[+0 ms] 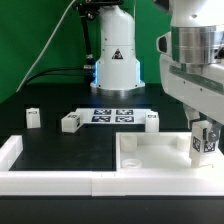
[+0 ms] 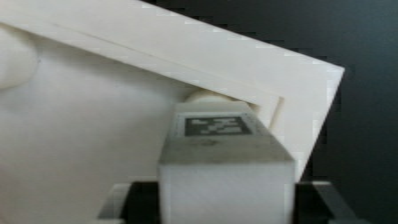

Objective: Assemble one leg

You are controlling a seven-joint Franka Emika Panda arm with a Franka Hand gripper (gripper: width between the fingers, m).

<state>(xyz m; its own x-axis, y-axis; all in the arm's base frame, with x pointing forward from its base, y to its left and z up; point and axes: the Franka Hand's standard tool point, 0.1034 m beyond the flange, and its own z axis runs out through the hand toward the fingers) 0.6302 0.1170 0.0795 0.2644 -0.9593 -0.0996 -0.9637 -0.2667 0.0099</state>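
Exterior view: the gripper is clamped on 1 leg. The leg stands upright between its fingers, tag toward the camera, on the tabletop near that tray's corner at the exterior view's right. 3 loose legs stand well apart from the gripper, toward the exterior view's left, around the marker board.

Wrist view: the leg runs straight out from the gripper, and its tagged end sits in the tabletop's inner corner, just beside the raised rim. Whether they touch I cannot tell. Only the exterior view takes in the loose legs and the marker board.
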